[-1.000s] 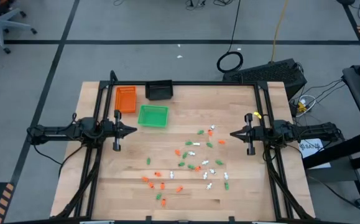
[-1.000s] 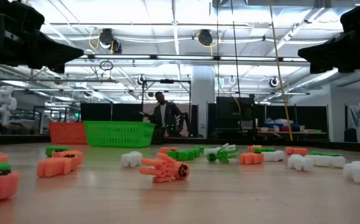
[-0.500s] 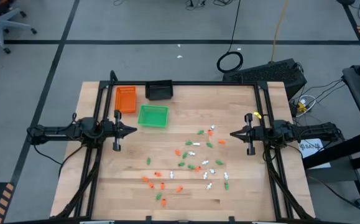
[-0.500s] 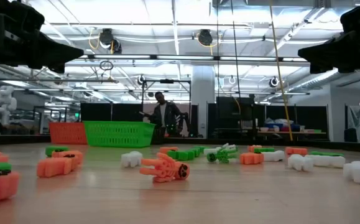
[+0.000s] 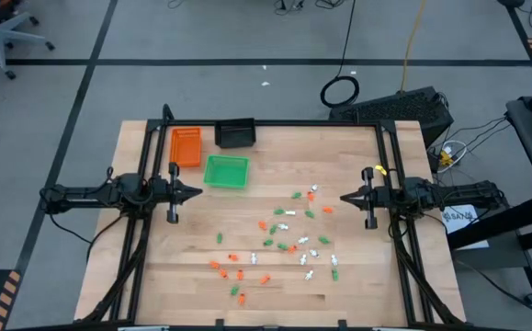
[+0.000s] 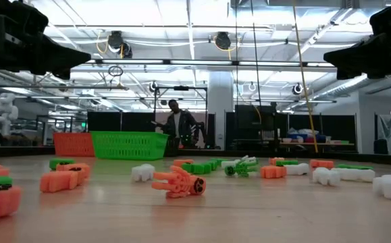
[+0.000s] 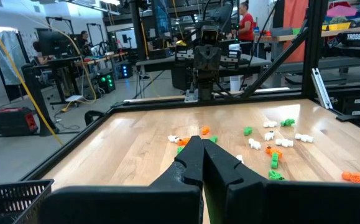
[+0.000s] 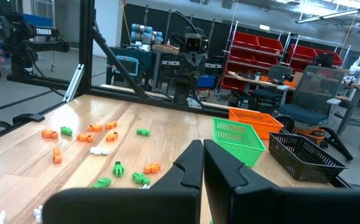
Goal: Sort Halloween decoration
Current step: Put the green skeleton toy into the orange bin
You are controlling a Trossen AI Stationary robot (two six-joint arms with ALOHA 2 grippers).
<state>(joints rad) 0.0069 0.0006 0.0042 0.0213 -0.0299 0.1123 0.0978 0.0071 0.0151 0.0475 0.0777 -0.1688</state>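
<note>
Left tool [image 5: 195, 193] mid-left, right tool [image 5: 345, 197] mid-right: both pinched together, empty, parked clear of work. Halloween decoration [image 5: 284, 241] scattered lower-centre of counter [image 5: 155, 276], unsorted; trays [image 5: 226, 172] upper left await.

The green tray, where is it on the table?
In the high view the green tray sits toward the table's far left part, just below the black tray and right of the orange tray.

open wood between scattered pieces [image 5: 284, 241] and green tray [image 5: 226, 172]
</note>
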